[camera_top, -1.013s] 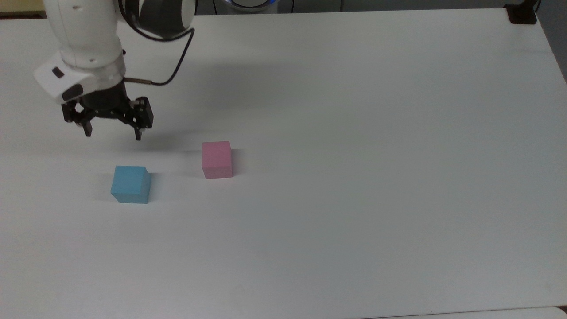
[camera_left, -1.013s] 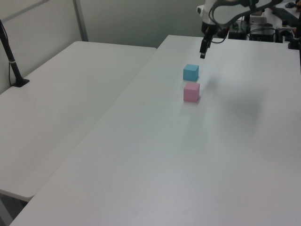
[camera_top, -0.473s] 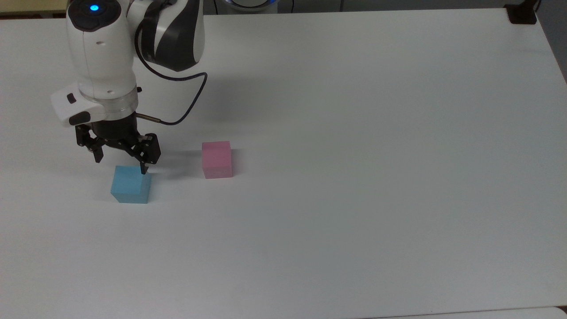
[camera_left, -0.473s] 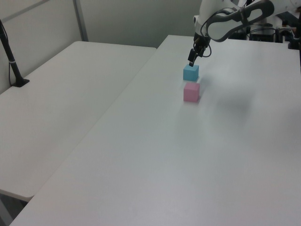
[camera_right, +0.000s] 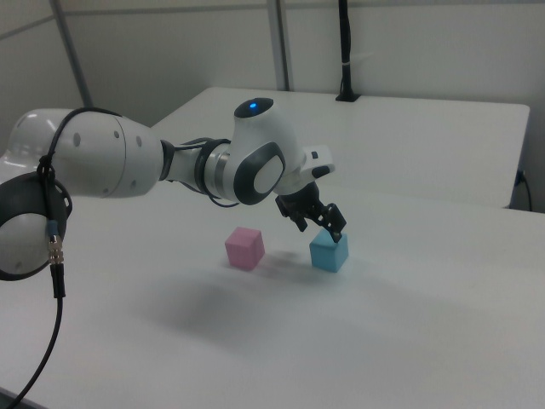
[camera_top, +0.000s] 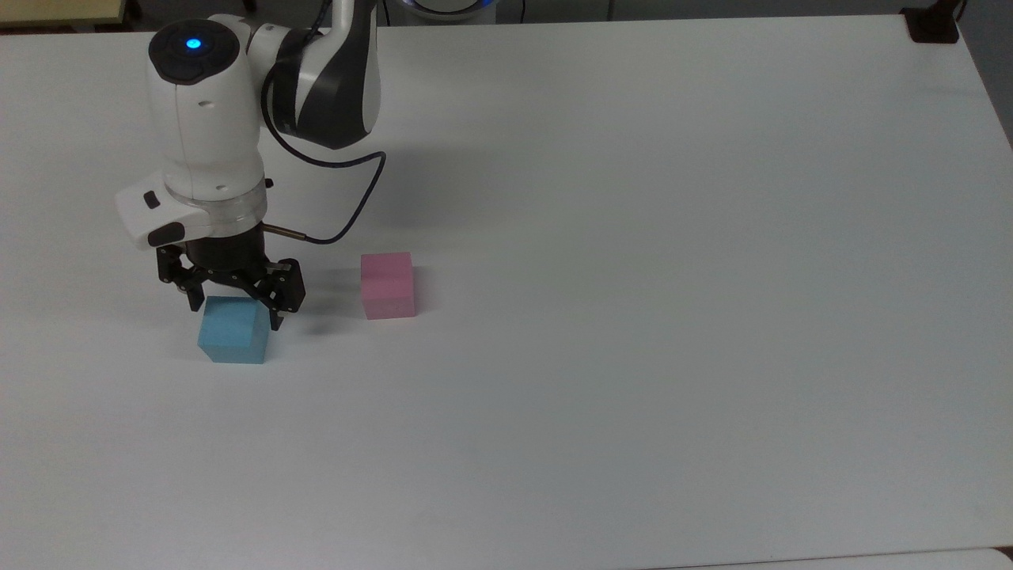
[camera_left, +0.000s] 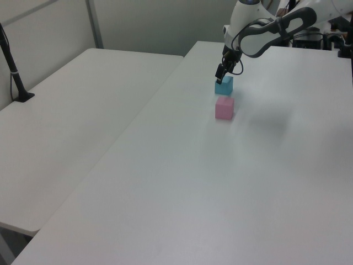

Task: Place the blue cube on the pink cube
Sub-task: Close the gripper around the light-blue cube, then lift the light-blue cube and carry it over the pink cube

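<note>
The hand [camera_top: 234,307] hangs spread wide just above the blue cube [camera_top: 233,332], gripping nothing. The pink cube [camera_top: 388,285] sits nearby on the desk [camera_top: 633,237].

Both cubes sit on the table [camera_top: 633,237], near each other but apart. In the top view, the blue cube [camera_top: 233,331] lies to the left of the pink cube [camera_top: 388,285] and a little nearer the bottom edge. The gripper [camera_top: 233,305] hangs directly over the blue cube, fingers spread either side of its top.
</note>
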